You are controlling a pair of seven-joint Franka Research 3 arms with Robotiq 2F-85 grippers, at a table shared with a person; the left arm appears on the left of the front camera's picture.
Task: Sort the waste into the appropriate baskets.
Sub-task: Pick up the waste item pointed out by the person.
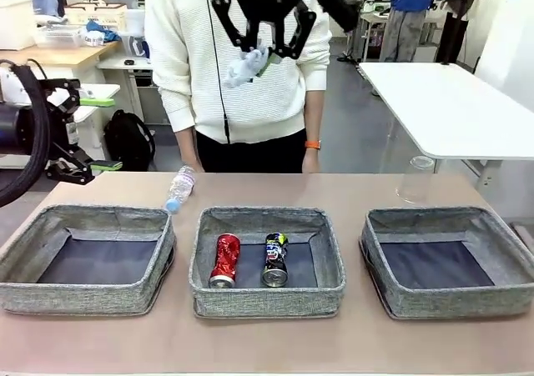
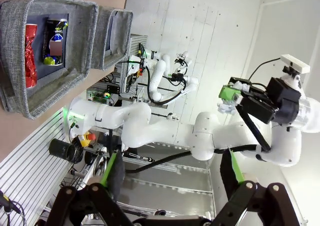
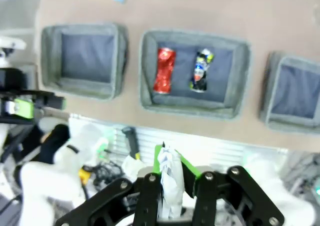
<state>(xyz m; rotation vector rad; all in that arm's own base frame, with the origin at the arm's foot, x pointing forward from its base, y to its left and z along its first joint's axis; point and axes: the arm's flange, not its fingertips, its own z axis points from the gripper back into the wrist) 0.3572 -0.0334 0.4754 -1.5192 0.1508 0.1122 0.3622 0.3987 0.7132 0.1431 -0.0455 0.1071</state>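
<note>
My right gripper (image 1: pixel 257 57) hangs high above the table's middle, shut on a small white paper wad (image 1: pixel 244 67); the right wrist view has the wad (image 3: pixel 169 176) pinched between the green pads. Three grey baskets stand in a row below. The middle basket (image 1: pixel 267 297) holds a red can (image 1: pixel 225 260) and a dark multicoloured can (image 1: pixel 275 259), both lying down. The left basket (image 1: pixel 83 297) and right basket (image 1: pixel 450 301) have nothing in them. A clear bottle (image 1: pixel 179 188) lies behind the left basket, and a clear cup (image 1: pixel 415 179) stands behind the right one. My left gripper (image 1: pixel 98 134) is open off the table's left edge.
A person in a white sweater stands at the far edge, one hand (image 1: pixel 311 161) near the table. A white table (image 1: pixel 450 101) stands at the back right. Bare tabletop runs in front of and between the baskets.
</note>
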